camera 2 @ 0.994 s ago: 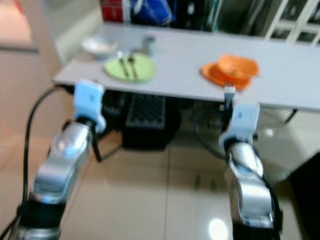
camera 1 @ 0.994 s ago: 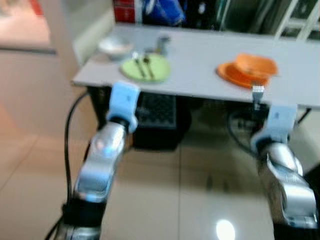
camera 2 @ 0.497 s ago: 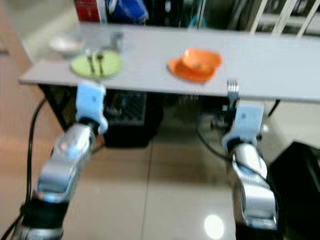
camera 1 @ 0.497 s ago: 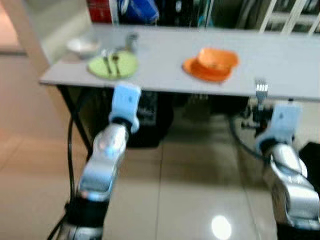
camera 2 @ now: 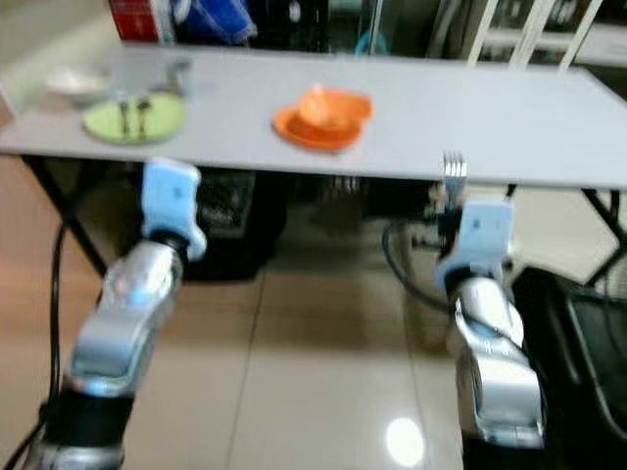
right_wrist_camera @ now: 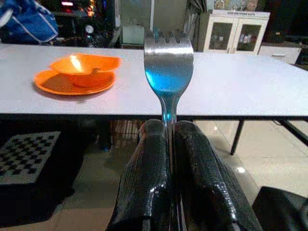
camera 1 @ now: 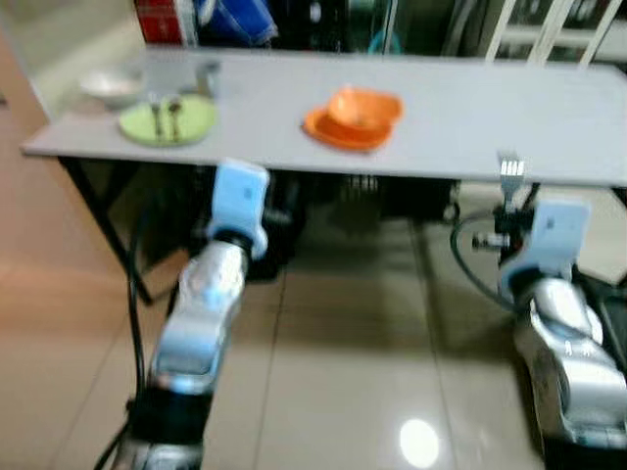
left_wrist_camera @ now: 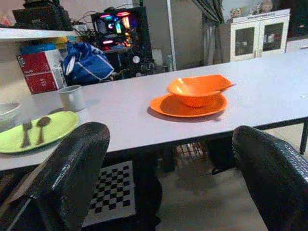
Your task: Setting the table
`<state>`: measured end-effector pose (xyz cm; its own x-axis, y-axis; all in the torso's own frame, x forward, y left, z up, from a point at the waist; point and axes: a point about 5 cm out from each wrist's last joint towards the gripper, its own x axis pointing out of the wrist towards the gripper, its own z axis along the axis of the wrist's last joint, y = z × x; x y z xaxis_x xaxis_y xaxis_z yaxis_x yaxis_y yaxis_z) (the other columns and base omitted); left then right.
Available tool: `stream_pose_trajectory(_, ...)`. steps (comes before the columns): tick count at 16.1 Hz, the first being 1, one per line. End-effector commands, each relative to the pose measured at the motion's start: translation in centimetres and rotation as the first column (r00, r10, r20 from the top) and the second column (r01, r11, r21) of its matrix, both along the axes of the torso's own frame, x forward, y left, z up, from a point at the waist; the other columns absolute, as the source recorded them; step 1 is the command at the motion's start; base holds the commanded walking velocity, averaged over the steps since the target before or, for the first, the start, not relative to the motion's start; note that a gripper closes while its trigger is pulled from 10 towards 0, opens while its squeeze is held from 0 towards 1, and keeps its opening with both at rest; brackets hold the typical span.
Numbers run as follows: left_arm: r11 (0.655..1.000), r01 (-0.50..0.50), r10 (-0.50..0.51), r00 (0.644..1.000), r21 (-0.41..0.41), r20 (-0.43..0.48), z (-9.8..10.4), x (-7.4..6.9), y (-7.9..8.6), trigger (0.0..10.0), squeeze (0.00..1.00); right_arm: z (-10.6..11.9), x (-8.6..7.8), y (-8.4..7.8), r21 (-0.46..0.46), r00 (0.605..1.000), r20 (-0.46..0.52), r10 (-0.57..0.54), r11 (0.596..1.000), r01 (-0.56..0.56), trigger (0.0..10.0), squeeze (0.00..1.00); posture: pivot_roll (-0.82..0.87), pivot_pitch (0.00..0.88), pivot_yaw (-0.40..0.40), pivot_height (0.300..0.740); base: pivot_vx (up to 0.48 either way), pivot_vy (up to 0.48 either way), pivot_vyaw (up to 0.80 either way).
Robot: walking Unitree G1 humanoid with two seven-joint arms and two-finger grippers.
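A long grey table stands ahead of me. On it an orange bowl sits on an orange plate, and at the far left a green plate carries a fork and a spoon. My right gripper is shut on a silver fork, tines up, just short of the table's near edge; the silver fork rises above the right wrist. My left gripper is open and holds nothing, its fingers pointing level forward, higher than the table top.
A white bowl and a grey cup stand by the green plate. A red box and a blue bag lie behind the table. A checkered black crate sits under it. White cabinets stand at the back right.
The camera has swung to the right, so the table and plates slide left in view. The arms keep their pose; the fork stays in the right gripper.
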<state>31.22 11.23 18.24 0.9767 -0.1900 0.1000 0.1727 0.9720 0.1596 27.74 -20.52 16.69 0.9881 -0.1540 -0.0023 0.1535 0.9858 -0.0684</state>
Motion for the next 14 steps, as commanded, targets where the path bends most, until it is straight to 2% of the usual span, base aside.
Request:
stream_pose_trajectory(1,1.0,0.013,-0.013,1.0,-0.003,0.0,0.3,0.1,-0.4,10.0,0.0,0.5,0.0,-0.2,-0.001,1.0,0.012,-0.005,1.0,0.005,10.0,0.0,-0.15,0.0,0.005,0.74,0.0,0.0,0.0)
stream_pose_trajectory(6,0.998,0.064,-0.064,0.997,0.008,0.031,0.7,-0.1,-0.8,10.0,0.0,0.9,0.2,0.1,0.002,1.0,0.02,0.004,1.0,-0.004,10.0,0.0,-0.15,0.0,-0.001,0.74,0.049,0.0,0.0)
stream_pose_trajectory(14,0.995,0.101,-0.101,0.994,-0.011,0.042,1.2,0.1,-1.1,10.0,0.0,1.6,0.7,0.5,0.013,0.999,0.035,0.021,1.0,-0.021,10.0,0.0,-0.13,0.0,-0.01,0.74,0.377,0.0,0.0)
